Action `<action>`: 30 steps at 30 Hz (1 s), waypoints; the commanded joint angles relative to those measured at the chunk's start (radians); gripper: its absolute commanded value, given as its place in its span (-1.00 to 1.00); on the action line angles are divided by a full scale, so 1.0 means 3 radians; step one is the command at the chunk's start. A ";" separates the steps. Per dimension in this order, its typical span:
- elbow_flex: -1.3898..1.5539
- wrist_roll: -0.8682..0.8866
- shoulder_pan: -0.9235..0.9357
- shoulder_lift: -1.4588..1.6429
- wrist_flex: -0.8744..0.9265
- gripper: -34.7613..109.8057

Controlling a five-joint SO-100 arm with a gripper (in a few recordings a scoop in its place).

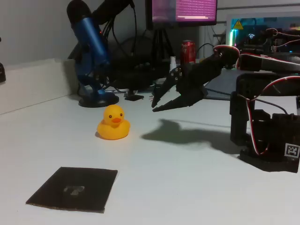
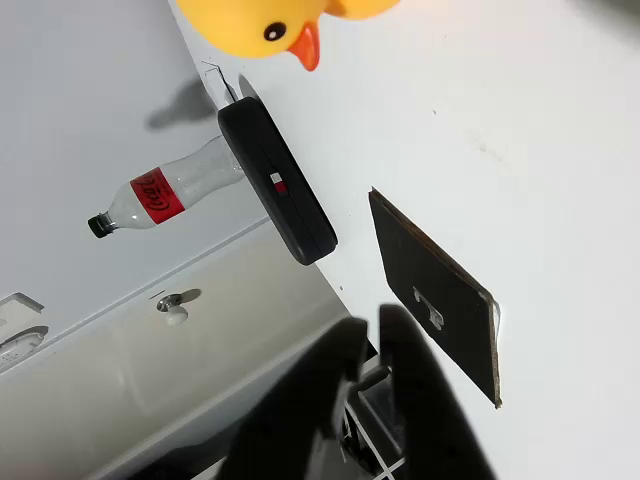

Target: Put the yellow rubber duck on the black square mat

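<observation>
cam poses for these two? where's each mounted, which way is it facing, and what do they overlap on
Fixed view: low at the table's front edge, facing the back; shows the arm and its gripper, raised to the right of the yellow rubber duck, the black square mat nearer the camera.
Wrist view: rides on the gripper, tilted, looking along the fingers over the tabletop.
Shared: duck, mat, gripper.

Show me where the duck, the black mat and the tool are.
duck [image 1: 113,123]: fixed view, on its chest.
black mat [image 1: 89,180]: fixed view, on its bare upper part.
tool [image 1: 157,104]: fixed view, between its fingertips.
</observation>
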 commanded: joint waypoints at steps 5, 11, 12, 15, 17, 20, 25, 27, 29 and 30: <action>0.0051 -0.0031 -0.0010 0.0051 0.0010 -0.51; 0.0051 -0.0031 -0.0010 0.0051 0.0010 -0.51; 0.0051 -0.0031 -0.0010 0.0051 0.0010 -0.51; 0.0051 -0.0031 -0.0010 0.0051 0.0010 -0.51; 0.0051 -0.0026 -0.0015 0.0051 0.0010 -0.51; 0.0051 -0.0026 -0.0015 0.0051 0.0010 -0.51; 0.0051 -0.0031 -0.0015 0.0087 0.0010 -0.51; 0.0051 -0.0026 -0.0015 0.0056 0.0010 -0.51; 0.0051 -0.0031 -0.0036 0.0082 0.0010 -0.51; 0.0051 -0.0031 -0.0041 0.0082 0.0010 -0.51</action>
